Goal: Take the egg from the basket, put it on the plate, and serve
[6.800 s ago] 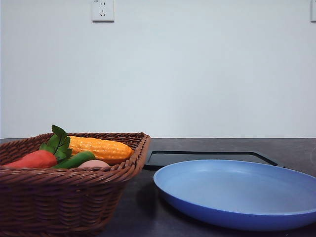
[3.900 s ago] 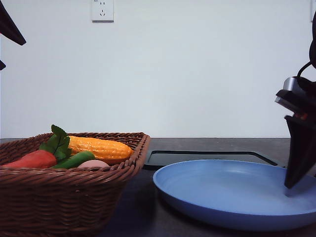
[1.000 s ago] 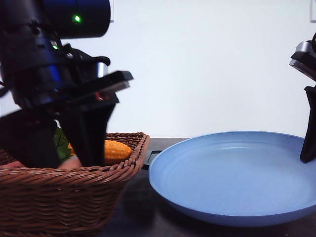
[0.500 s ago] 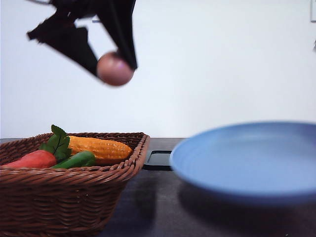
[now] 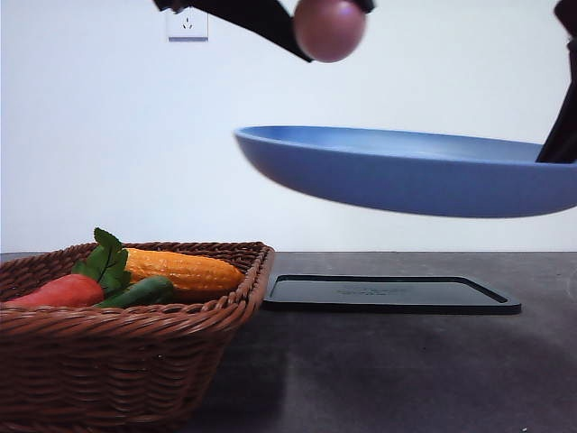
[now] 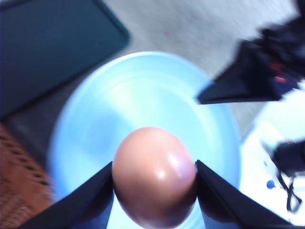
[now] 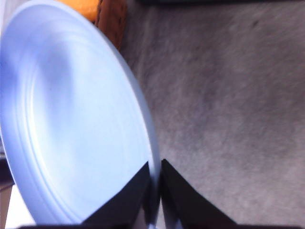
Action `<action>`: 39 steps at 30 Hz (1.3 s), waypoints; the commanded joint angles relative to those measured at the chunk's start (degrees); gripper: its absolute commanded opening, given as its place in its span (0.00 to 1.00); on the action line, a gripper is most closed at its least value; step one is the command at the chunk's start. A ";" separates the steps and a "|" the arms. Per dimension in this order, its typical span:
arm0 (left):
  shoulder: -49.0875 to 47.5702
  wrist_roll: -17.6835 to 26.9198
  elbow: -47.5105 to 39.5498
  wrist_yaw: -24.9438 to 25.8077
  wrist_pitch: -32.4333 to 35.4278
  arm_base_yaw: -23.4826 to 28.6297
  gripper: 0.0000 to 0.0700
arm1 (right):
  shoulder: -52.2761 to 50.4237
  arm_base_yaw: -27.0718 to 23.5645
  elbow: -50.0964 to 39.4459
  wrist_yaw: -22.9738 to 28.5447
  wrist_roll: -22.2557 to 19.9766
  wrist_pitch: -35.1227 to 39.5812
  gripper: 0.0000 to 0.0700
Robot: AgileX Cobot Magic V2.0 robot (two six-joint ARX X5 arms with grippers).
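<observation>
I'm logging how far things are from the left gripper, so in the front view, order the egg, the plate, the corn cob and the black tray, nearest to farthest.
From the left gripper:
1. egg, held between its fingers.
2. plate, lifted in the air just below.
3. and 4. corn cob, in the basket lower left, and black tray, on the table below the plate: too close to call.

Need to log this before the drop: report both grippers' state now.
Left gripper: closed on the egg, above the plate.
Right gripper: closed on the plate's rim.
</observation>
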 commanded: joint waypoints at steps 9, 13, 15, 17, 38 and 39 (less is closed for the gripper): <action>8.90 3.89 1.25 -0.61 -0.69 -4.28 0.33 | 3.77 4.55 0.87 -0.20 1.52 2.35 0.00; 11.29 5.36 1.25 -1.33 -1.09 -4.52 0.34 | 4.10 4.57 0.87 -0.16 1.55 2.79 0.00; 12.00 6.08 1.25 -1.68 -1.47 -4.52 0.34 | 4.11 4.57 0.87 -0.19 1.56 2.72 0.00; 12.45 6.39 1.25 -1.68 -1.91 -4.55 0.37 | 4.11 4.57 0.87 -0.21 1.56 2.62 0.00; 0.98 8.13 1.99 -1.82 -7.56 1.65 0.56 | 7.64 4.37 0.93 -0.34 1.83 2.74 0.00; -0.58 8.60 1.99 -1.88 -8.14 2.32 0.56 | 8.29 4.18 0.98 -0.35 1.99 3.04 0.00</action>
